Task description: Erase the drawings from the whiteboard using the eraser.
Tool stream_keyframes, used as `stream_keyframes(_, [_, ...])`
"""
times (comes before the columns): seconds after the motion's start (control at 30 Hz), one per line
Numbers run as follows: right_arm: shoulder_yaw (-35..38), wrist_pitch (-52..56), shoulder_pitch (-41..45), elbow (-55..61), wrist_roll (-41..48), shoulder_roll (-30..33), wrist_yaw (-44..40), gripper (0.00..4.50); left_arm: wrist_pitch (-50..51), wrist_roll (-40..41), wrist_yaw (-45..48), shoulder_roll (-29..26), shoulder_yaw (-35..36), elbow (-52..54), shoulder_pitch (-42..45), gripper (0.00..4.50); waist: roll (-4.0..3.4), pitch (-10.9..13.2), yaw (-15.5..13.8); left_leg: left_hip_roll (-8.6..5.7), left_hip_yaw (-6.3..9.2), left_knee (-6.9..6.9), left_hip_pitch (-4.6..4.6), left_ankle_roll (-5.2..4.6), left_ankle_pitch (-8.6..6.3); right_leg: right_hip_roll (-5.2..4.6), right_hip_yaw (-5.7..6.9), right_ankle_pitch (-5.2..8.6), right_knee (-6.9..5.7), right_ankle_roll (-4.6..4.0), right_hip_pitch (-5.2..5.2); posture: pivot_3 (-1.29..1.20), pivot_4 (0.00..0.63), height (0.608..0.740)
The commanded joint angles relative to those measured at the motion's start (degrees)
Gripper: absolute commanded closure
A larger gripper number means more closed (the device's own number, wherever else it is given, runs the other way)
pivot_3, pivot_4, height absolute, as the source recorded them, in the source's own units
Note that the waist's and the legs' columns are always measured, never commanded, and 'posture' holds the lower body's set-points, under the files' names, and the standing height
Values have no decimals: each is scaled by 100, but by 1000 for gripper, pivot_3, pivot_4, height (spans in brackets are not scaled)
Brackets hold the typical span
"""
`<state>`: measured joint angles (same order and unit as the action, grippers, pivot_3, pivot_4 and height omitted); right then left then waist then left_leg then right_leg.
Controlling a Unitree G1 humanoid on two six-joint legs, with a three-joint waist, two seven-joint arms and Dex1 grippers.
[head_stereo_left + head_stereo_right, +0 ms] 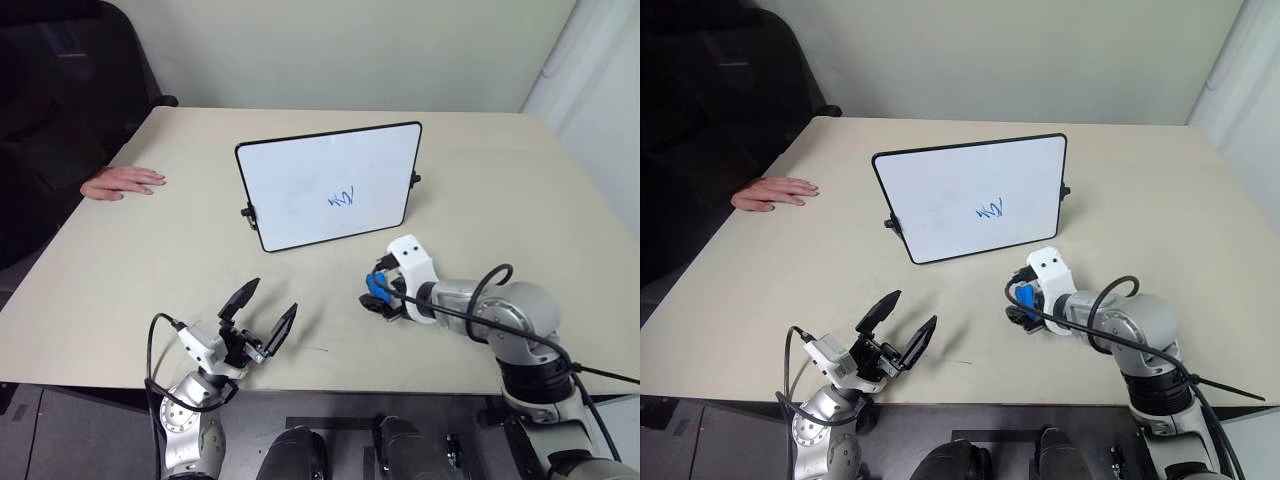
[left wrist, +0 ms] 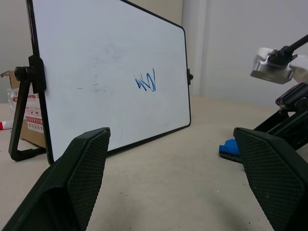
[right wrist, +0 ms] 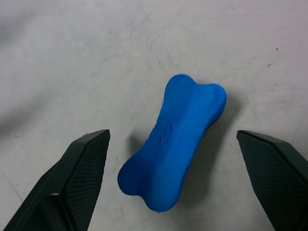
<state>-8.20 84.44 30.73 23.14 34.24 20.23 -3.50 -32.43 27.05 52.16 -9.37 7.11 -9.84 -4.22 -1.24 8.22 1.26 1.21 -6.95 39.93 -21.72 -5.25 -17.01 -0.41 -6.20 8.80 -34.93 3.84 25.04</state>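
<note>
The whiteboard (image 1: pixel 328 185) stands tilted on its side feet at the middle of the table. The drawings (image 1: pixel 341 198) are a small blue scribble right of the board's centre, also seen in the left wrist view (image 2: pixel 146 81). The eraser (image 3: pixel 173 139), a bright blue bone-shaped block, lies flat on the table in front of the board's right corner. My right gripper (image 1: pixel 378 298) points down over it, open, with one finger on either side and neither touching. My left gripper (image 1: pixel 258 318) hovers open and empty near the table's front edge, facing the board.
A person's hand (image 1: pixel 122 182) rests on the table at the far left, beside a dark chair. A cardboard box (image 2: pixel 29 120) with a label shows behind the board's foot. The tabletop (image 1: pixel 520 190) is pale beige.
</note>
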Motion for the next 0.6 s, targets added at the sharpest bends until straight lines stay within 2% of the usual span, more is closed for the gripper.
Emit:
stream_keyframes(0.03, [-56, 31, 9, 138, -175, 120, -124, 31, 84, 6, -14, 43, -63, -200, -62, 0, -1, -1, -2, 0, -1, 0, 0, 0, 0, 0, 0, 0, 0, 0, 0, 0, 150, 739])
stream_keyframes(0.17, [-27, 58, -34, 197, -241, 127, -182, 31, 93, 20, -10, 34, -48, -224, -50, 0, -2, -1, -5, 0, 0, 0, -1, 0, -2, -2, 0, 1, 1, 1, 0, 0, 150, 739])
stream_keyframes(0.27, [-56, 38, -59, 241, -288, 149, -230, 601, 88, 23, -2, 30, -44, -240, -46, 0, -3, -2, -6, 0, 0, 0, -1, 1, -2, -1, 0, 1, 1, 1, 1, 0, 150, 739])
stream_keyframes(0.37, [-86, 16, -56, 276, -351, 164, -295, 1611, 107, 39, 10, 20, -45, -224, -50, 0, -4, -2, -4, 0, 1, 0, -1, 2, -2, -1, -1, 1, 0, 1, 1, 0, 150, 739])
stream_keyframes(0.6, [-158, -30, -94, 324, -494, 214, -420, 1611, 91, 83, 36, -1, -29, -166, -61, 0, -5, -3, -4, 0, 1, -1, 0, 3, -2, 0, -1, 0, 0, 0, 2, 0, 150, 739])
